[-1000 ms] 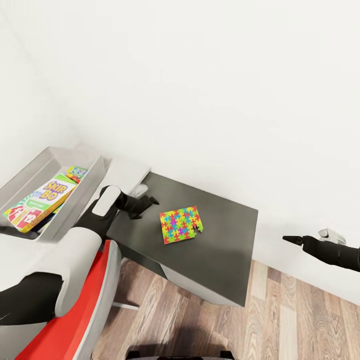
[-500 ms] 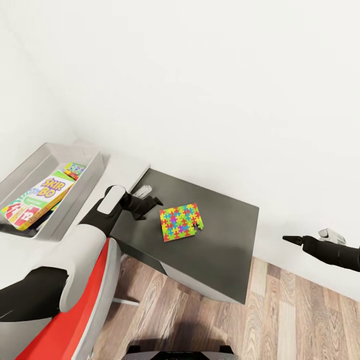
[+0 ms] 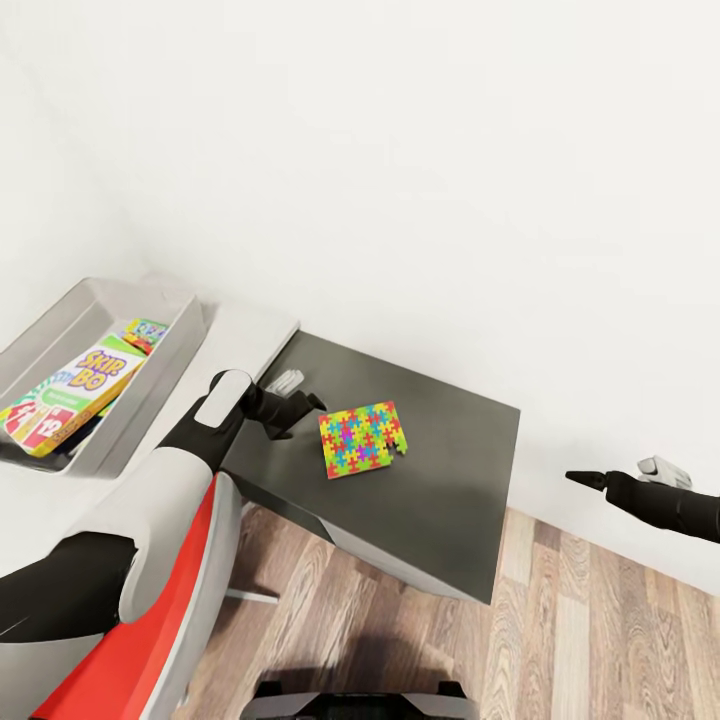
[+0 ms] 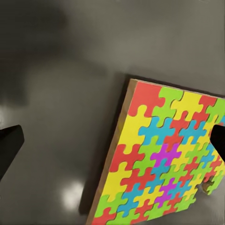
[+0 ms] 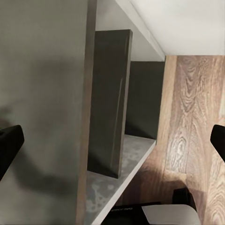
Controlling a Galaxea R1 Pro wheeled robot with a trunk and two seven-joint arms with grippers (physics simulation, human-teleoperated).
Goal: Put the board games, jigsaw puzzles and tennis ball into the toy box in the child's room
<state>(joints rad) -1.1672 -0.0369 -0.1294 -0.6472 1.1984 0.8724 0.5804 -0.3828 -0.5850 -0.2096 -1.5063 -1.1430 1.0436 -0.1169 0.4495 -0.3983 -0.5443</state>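
Left hand [image 3: 300,408], wide, is held beside puzzle [image 3: 362,443] mid-worktop [image 3: 450,500]; flat puzzle could be pushed, not gripped.

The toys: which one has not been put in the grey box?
The colourful jigsaw puzzle lies flat on the dark table, beside the left gripper. The Skip-Bo game already lies inside the toy box.
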